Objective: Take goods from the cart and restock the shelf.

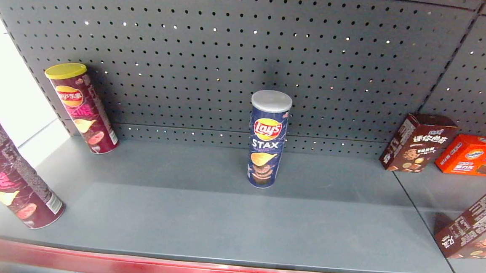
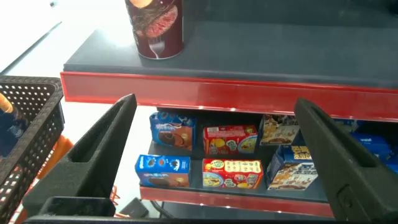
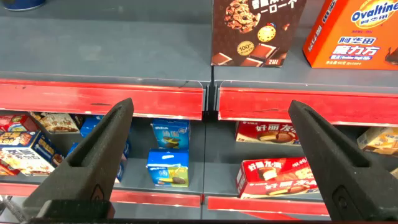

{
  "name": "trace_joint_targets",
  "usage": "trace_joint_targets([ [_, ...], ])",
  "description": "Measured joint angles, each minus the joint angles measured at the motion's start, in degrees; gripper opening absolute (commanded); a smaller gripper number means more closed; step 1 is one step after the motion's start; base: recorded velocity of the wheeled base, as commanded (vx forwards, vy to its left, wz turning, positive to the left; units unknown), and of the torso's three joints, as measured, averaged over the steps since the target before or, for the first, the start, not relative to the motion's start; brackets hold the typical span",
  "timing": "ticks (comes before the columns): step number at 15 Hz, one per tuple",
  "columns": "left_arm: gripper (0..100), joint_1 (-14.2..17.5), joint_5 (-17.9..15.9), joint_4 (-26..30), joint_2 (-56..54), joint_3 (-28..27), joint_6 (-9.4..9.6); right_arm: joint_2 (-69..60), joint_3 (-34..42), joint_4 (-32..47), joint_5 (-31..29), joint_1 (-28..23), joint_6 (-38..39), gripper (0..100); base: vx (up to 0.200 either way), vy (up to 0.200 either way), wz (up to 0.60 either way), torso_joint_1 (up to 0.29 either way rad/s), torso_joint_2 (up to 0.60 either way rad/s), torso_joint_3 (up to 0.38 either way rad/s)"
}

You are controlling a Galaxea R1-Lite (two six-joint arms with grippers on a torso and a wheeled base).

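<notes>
Shelf (image 1: 220,228): blue can (image 1: 268,140) upright, wide gaps both sides; left end effector (image 2: 216,102), right end effector (image 3: 211,104) spread, empty.

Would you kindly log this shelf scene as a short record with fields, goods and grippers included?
Shelf: grey shelf, red front edge
Centre: blue can, standing near back panel
Left side: back maroon can; front maroon can
Right side: back brown box; front brown box; orange box
Left gripper: open, empty
Right gripper: open, empty
</notes>
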Motion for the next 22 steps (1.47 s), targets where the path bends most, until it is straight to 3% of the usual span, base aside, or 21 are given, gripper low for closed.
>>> trace_joint_targets([
  [6, 100, 0.0, 0.0, 0.0, 0.0, 0.0, 0.0, 0.0, 0.0, 0.0, 0.0, 0.0, -0.1, 100, 0.0, 0.0, 0.0, 0.0, 0.0, 0.0],
  [15, 100, 0.0, 0.0, 0.0, 0.0, 0.0, 0.0, 0.0, 0.0, 0.0, 0.0, 0.0, -0.1, 100, 0.0, 0.0, 0.6, 0.004, 0.0, 0.003],
  [22, 100, 0.0, 0.0, 0.0, 0.0, 0.0, 0.01, 0.0, 0.0, 0.0, -0.1, 0.0, 0.0, 100, 0.0, 0.0, 0.0, 0.0, 0.0, 0.0],
])
